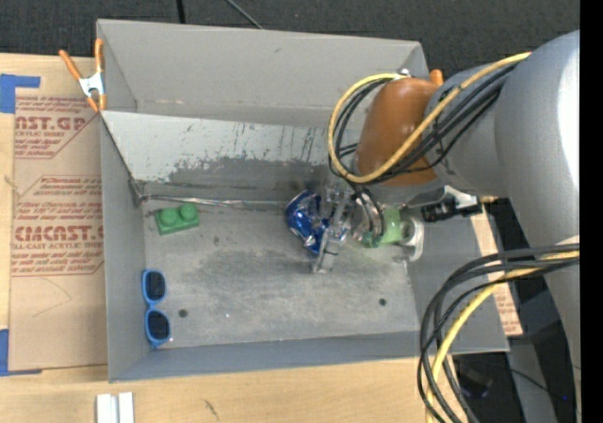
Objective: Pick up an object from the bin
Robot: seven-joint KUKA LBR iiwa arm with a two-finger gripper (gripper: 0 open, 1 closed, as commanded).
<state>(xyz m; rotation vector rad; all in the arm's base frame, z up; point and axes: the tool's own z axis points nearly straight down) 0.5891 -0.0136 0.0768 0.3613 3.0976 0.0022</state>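
My gripper (327, 247) hangs low over the bin floor, right of the middle, below the arm's orange cover. A crumpled, shiny blue wrapper-like thing (302, 216) lies right against its left side, partly hidden by it. Just to the right of the gripper lies a small green thing with a white end (394, 231), also partly covered by the gripper's body. I cannot tell whether anything is held.
A green toy brick (177, 218) lies at the left near the back wall. A pair of blue sunglasses (154, 307) rests in the front left corner. The arm and its yellow and black cables cover the bin's right side.
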